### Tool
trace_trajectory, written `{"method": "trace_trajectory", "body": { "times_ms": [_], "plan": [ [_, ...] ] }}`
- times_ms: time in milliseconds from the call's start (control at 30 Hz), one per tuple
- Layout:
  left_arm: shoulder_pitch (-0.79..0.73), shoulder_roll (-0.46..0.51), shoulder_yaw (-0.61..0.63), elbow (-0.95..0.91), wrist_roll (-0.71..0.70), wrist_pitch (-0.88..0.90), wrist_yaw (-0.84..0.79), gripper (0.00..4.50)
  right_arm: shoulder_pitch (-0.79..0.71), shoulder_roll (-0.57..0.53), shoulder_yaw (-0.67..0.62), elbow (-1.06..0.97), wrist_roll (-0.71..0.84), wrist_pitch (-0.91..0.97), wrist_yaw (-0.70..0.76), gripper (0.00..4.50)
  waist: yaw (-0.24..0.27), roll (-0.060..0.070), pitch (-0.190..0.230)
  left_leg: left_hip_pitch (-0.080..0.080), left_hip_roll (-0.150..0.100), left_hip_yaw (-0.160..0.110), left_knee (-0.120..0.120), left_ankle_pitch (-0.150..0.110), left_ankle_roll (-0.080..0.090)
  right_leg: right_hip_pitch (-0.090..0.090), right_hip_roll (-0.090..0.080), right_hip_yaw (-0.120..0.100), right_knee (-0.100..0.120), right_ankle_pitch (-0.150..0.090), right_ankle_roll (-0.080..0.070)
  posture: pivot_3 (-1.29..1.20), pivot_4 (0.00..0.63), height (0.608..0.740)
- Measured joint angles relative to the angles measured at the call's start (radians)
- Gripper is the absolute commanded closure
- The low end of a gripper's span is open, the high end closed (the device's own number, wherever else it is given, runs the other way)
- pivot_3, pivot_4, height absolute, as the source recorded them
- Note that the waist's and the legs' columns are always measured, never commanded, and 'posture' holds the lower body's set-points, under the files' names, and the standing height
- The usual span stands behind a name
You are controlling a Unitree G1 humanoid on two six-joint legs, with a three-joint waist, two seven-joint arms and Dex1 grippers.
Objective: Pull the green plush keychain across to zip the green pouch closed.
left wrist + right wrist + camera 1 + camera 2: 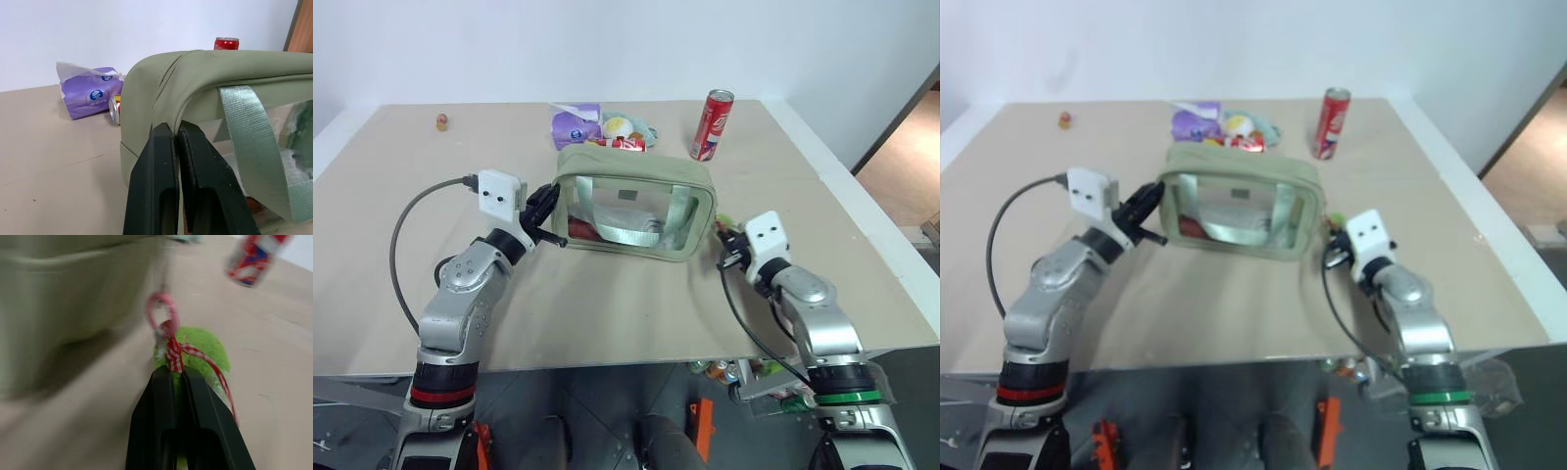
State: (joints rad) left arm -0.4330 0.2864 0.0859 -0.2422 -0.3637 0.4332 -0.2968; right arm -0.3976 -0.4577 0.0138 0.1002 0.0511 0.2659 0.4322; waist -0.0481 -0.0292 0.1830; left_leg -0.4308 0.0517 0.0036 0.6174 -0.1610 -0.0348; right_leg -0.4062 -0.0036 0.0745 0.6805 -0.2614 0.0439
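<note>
The green pouch stands upright mid-table, its clear window side facing me and its zipper running along the top. My left gripper is shut at the pouch's left end, with its fingertips pinched on the corner seam of the fabric. Off the pouch's right end lies the green plush keychain, a lime fuzzy ball with a red-and-white ribbon and a pink ring. My right gripper is low over the table, shut on the keychain at the ribbon.
A red soda can stands behind the pouch to the right. A purple tissue packet, pastel plush toys and a lying can crowd just behind it. A small object sits far back left.
</note>
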Motion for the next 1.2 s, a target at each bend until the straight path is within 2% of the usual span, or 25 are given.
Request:
{"method": "trace_trajectory", "body": {
  "times_ms": [233,433,600,633,867,1000,1033,1100,1200],
  "plan": [
    [-0.001,-0.004,0.006,0.000,0.000,0.005,0.011,4.50,-0.024,0.041,0.061,0.034,-0.029,-0.046,0.024,4.46,0.000,0.000,0.000,0.000,0.000,0.000,0.000,0.000,0.000,0.000,0.000,0.000,0.000,0.000,0.000,0.00,0.150,0.740],
    [-0.001,-0.004,0.009,0.004,0.001,0.009,0.013,4.50,-0.053,0.058,0.060,0.084,-0.036,-0.069,0.022,4.46,0.000,-0.001,0.000,0.000,0.000,0.000,0.000,0.000,0.000,0.000,0.000,0.000,0.000,0.000,0.000,0.00,0.150,0.740],
    [0.001,0.003,0.028,0.019,-0.027,0.023,-0.020,4.50,-0.050,0.035,0.006,0.084,0.006,-0.080,0.052,2.79,0.002,-0.001,0.000,0.000,0.000,0.000,0.000,0.000,0.000,0.000,0.000,0.000,0.000,0.000,0.000,0.00,0.150,0.740],
    [0.002,0.005,0.038,0.023,-0.044,0.033,-0.033,3.79,-0.047,0.026,-0.019,0.077,0.024,-0.081,0.061,2.45,0.002,-0.001,0.000,0.000,0.000,0.000,0.000,0.000,0.000,0.000,0.000,0.000,0.000,0.000,0.000,0.00,0.150,0.740],
    [0.002,0.056,0.060,0.039,-0.087,0.052,-0.109,1.50,-0.042,-0.038,-0.149,-0.047,0.165,-0.065,0.136,0.02,0.002,-0.001,0.000,0.000,0.000,0.000,0.000,0.000,0.000,0.000,0.000,0.000,0.000,0.000,0.000,0.00,0.150,0.740],
    [0.001,0.103,0.093,0.040,-0.142,0.077,-0.160,0.20,-0.009,-0.096,-0.184,-0.102,0.224,-0.041,0.197,0.00,0.002,-0.001,0.000,0.000,0.000,0.000,0.000,0.000,0.000,0.000,0.000,-0.001,0.000,0.000,0.000,0.00,0.150,0.740],
    [0.002,0.120,0.117,0.040,-0.166,0.090,-0.172,0.05,0.008,-0.114,-0.195,-0.116,0.238,-0.031,0.214,0.00,0.002,-0.001,0.000,-0.001,0.000,0.000,0.000,0.000,0.000,0.000,0.000,-0.001,0.000,-0.001,0.000,0.00,0.150,0.740],
    [0.003,0.136,0.151,0.039,-0.198,0.102,-0.186,0.05,0.033,-0.131,-0.216,-0.134,0.261,-0.013,0.233,0.00,0.001,-0.001,0.000,-0.001,0.000,0.000,0.000,0.000,0.000,0.000,-0.001,0.000,0.000,-0.001,0.000,0.00,0.150,0.740],
    [0.076,0.233,0.217,0.024,-0.250,0.123,-0.256,0.05,0.135,-0.200,-0.270,-0.237,0.371,0.088,0.301,0.00,0.000,0.000,0.000,0.000,0.001,0.000,-0.002,-0.001,0.000,0.000,-0.001,0.000,0.000,-0.002,-0.001,0.00,0.150,0.740]
  ]
}}
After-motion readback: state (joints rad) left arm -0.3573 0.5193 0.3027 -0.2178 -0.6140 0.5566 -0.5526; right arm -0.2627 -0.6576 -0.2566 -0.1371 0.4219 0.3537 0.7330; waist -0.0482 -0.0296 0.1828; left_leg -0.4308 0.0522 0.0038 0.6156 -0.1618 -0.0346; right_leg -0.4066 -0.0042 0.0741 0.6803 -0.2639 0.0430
